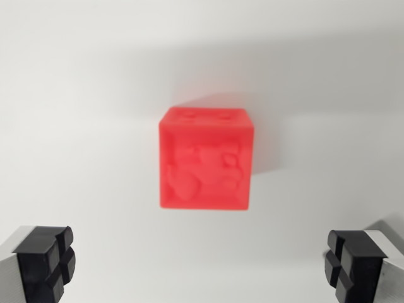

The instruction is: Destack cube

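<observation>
Item one: red cube (206, 160), plastic, slightly blurred. It sits on the white worktop (76, 113), about the middle of the wrist view, well clear of every visible edge of the frame; no worktop edge or corner shows, so I cannot place it by those. Its near face carries raised relief shapes I cannot make out; its top face shows two shallow recesses. A soft shadow falls behind it and to the wrist view's right. Whether it rests on a second cube beneath, I cannot tell from this angle.

Item two: my jaws (202, 268), spread wide. One black pad (45, 264) sits in the lower left corner of the wrist view, the other in the lower right, each backed by a pale grey finger body. Both stand well apart from the cube and touch nothing. The gap between them holds only bare worktop.
</observation>
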